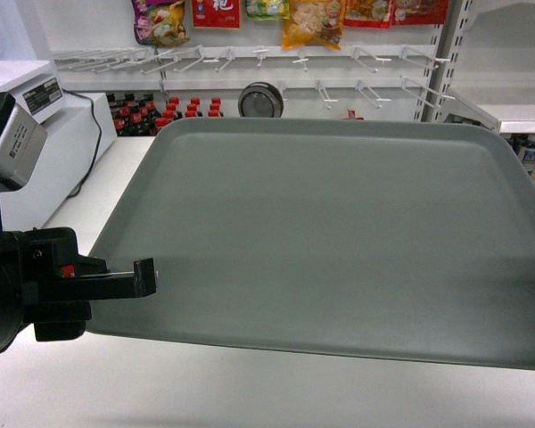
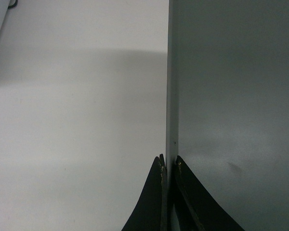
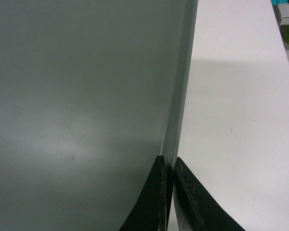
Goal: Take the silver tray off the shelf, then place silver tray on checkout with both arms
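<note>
The silver tray (image 1: 339, 232) fills the middle of the head view, held level over the white checkout (image 1: 160, 392) and casting a shadow on it. My left gripper (image 1: 147, 276) is shut on the tray's left rim. In the left wrist view its fingers (image 2: 160, 192) pinch the thin rim of the tray (image 2: 231, 96), with the checkout (image 2: 77, 120) beyond. My right gripper (image 3: 167, 163) is shut on the right rim of the tray (image 3: 77, 96), next to the checkout (image 3: 236, 120); it is outside the head view. A white shelf (image 1: 517, 114) stands at the back right.
A white register machine (image 1: 36, 152) sits at the left on the counter. Behind the tray are red-capped bottles (image 1: 160, 111), a round dark object (image 1: 260, 100), white peg hooks (image 1: 250, 58) and hanging snack bags (image 1: 312, 22).
</note>
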{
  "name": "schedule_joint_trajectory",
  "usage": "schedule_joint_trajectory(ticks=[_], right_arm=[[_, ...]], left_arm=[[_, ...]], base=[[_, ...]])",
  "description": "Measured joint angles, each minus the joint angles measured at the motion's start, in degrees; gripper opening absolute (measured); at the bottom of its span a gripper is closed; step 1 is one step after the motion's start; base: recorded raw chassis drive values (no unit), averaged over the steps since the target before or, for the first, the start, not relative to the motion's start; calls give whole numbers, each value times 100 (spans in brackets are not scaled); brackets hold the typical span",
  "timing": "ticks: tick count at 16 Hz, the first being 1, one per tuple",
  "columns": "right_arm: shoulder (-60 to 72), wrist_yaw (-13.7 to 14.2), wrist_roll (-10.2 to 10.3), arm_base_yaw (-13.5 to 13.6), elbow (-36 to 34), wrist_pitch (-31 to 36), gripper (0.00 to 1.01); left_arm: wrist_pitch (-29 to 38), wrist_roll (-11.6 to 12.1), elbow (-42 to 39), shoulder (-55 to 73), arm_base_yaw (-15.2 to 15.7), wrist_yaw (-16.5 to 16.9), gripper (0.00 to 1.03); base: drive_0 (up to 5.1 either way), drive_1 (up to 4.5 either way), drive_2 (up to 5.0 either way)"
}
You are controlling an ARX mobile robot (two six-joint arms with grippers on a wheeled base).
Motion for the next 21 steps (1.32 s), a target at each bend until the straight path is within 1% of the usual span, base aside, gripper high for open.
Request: schedule_joint_trajectory(ticks=[4, 7, 8, 9, 10, 11, 12, 14, 15, 16, 17, 18, 19, 20, 21], right_arm=[[0, -4, 0, 0, -2, 4, 3], [13, -7, 0, -7, 17, -17, 3], [-9, -50, -2, -2, 17, 20, 3], [236, -649, -247, -44, 199, -164, 3], [614, -973, -442, -74, 433, -151, 3], [1335, -1207, -623, -63, 957, -101, 3], [2002, -1241, -656, -7, 1512, 17, 3], [2892, -1222, -636, 94, 2345, 13, 3], [3314, -1121, -621, 133, 2723, -122, 3], [3770, -935, -608, 195, 3080, -271, 3], [4122, -767, -643, 249, 3355, -424, 3], [4378, -634, -721, 315, 3578, -601, 3], [4673, -426, -839, 398, 3797, -728, 3], [4769, -175, -953, 463, 3862, -813, 3], [4771, -57, -988, 487, 3862, -813, 3]], left_arm=[[7, 0, 0, 0, 0, 0, 2], [9, -4, 7, 31, 7, 22, 2], [-1062, -382, 391, 90, -164, -577, 3], [-1932, -887, 874, 378, -131, -1086, 4], [-1886, -1073, 892, 518, 0, -1054, 4], [-1545, -1139, 929, 798, 328, -730, 4], [-1130, -1056, 1152, 1202, 680, -354, 4], [-647, -837, 1561, 1858, 1012, 57, 4], [-527, -706, 1770, 2201, 1097, 247, 3], [-570, -612, 2100, 2682, 1161, 376, 3], [-623, -619, 2310, 3040, 1211, 450, 3], [-789, -623, 2452, 3289, 1224, 428, 3], [-940, -675, 2601, 3604, 1204, 391, 3], [-1001, -693, 2684, 3748, 1123, 361, 3], [-1008, -693, 2719, 3762, 1078, 341, 3]], base=[[-16, 417, -448], [0, 0, 0], [0, 0, 0], [0, 0, 0], [0, 0, 0], [0, 0, 0], [0, 0, 0], [0, 0, 0], [0, 0, 0], [0, 0, 0], [0, 0, 0], [0, 0, 0], [0, 0, 0], [0, 0, 0], [0, 0, 0]])
